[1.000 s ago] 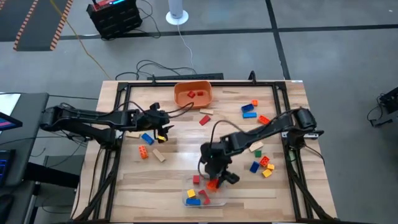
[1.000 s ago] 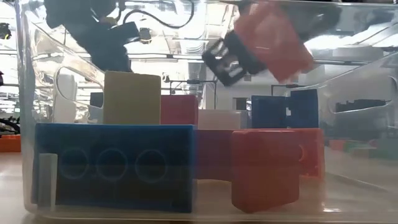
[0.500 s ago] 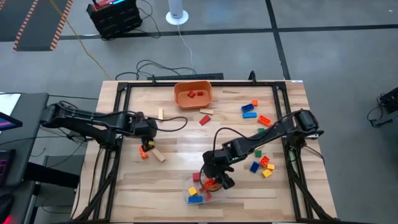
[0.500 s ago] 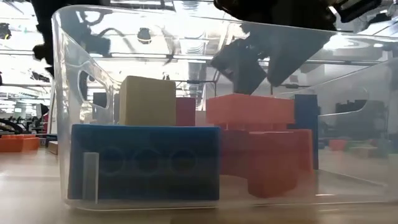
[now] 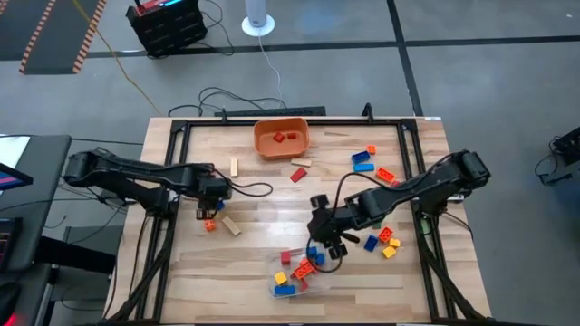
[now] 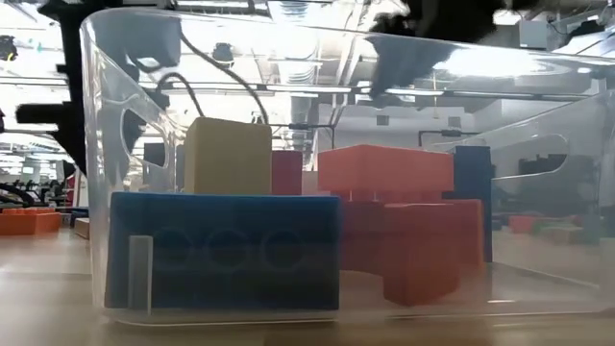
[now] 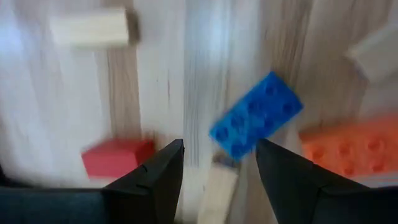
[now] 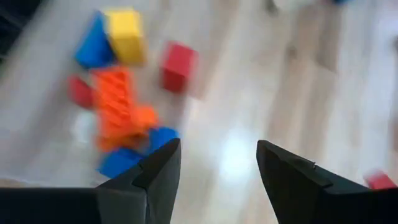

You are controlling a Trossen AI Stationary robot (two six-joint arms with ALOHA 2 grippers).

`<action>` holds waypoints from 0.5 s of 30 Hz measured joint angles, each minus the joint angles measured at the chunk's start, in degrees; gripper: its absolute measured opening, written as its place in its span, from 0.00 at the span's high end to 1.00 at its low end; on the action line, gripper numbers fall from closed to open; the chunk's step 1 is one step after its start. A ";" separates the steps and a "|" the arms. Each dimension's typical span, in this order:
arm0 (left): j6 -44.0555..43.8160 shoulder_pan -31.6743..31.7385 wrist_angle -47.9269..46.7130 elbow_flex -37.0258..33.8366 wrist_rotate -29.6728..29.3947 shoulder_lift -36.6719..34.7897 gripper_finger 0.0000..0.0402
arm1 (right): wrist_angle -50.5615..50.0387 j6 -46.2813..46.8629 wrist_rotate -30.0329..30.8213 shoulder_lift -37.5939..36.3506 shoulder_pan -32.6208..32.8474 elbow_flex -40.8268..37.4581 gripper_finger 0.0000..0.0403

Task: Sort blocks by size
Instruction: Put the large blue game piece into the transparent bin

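At near edge of worktop (image 5: 254, 263): clear tub (image 5: 292, 282) holds blue, orange, yellow blocks (image 5: 300, 270). Far: orange bowl (image 5: 282, 137), two red blocks. Others scattered right. Right hand (image 5: 328, 246) apart, empty; left hand (image 5: 214, 195) apart over blue block (image 7: 255, 122).

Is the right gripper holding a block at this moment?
No. In the right wrist view the right gripper has its fingers spread with only bare table between them.

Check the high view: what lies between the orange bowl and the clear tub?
A red block and a tan wooden block lie between the orange bowl and clear tub.
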 joint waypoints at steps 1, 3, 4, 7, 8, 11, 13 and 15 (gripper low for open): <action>0.49 -0.25 0.73 0.11 0.07 1.65 0.51 | -0.05 0.13 1.03 -0.67 -0.34 -1.35 0.41; 0.22 -0.82 1.31 0.29 0.29 4.82 0.50 | 0.02 0.70 1.53 -2.24 -1.10 -3.91 0.41; 0.22 -1.15 1.54 0.64 1.15 6.25 0.49 | 0.39 1.22 1.55 -3.19 -1.60 -5.40 0.41; 0.94 -2.09 2.75 2.17 4.17 9.43 0.45 | 1.09 2.83 1.55 -6.60 -3.21 -9.26 0.41; 1.38 -2.41 2.79 2.32 4.59 10.55 0.44 | 1.53 3.28 1.60 -7.74 -3.77 -10.48 0.41; 2.49 -2.84 2.11 2.47 4.67 13.53 0.40 | 3.61 4.76 1.72 -11.56 -5.11 -14.14 0.41; 2.92 -2.91 2.12 2.47 4.77 15.22 0.37 | 5.75 5.32 1.71 -14.00 -5.69 -16.45 0.41; 3.65 -2.89 2.19 2.47 4.72 16.94 0.34 | 7.82 5.91 1.68 -15.87 -5.90 -18.74 0.41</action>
